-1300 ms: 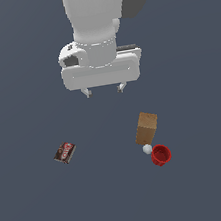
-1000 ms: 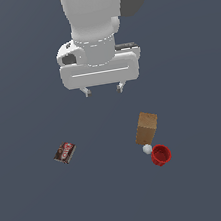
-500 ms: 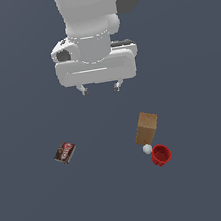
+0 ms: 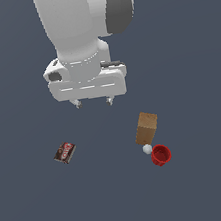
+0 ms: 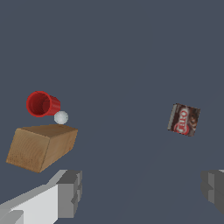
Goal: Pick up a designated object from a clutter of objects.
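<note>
Red cup (image 4: 161,154) upright, nothing inside | white ball (image 4: 147,149) beside | pincer (image 4: 94,103) spread wide, holding nothing

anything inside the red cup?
The red cup stands upright; the visible part of its interior looks empty, though the deepest part is shadowed. The white ball sits outside, by its rim, between it and the tan box.

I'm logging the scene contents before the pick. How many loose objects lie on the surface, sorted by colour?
Dark brown with red and white label: 1, the small packet
Tan: 1, the box
Red: 1, the cup
White: 1, the tiny ball
Total: 4
</note>
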Robot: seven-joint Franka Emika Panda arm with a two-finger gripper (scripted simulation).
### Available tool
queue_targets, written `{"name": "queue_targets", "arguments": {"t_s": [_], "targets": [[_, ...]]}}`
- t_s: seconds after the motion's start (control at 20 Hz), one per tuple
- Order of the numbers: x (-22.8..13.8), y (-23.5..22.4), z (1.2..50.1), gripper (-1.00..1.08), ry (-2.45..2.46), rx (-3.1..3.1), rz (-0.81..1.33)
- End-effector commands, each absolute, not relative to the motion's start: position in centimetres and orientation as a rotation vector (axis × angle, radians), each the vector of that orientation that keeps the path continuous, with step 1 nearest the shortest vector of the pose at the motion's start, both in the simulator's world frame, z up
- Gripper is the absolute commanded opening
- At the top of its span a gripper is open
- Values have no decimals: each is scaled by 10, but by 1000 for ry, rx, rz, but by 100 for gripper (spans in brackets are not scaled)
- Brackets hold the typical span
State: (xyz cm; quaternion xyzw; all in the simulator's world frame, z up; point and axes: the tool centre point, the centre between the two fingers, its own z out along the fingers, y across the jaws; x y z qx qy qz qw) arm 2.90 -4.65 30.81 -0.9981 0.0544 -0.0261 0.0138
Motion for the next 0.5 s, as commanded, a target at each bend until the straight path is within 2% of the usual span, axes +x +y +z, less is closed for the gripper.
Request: {"name": "queue_targets", "arguments": {"t_s": [0.0, 0.45], "targets": [[36, -60, 292, 100, 202, -3104, -75], [58, -133, 206, 100, 364, -3087, -47]]}}
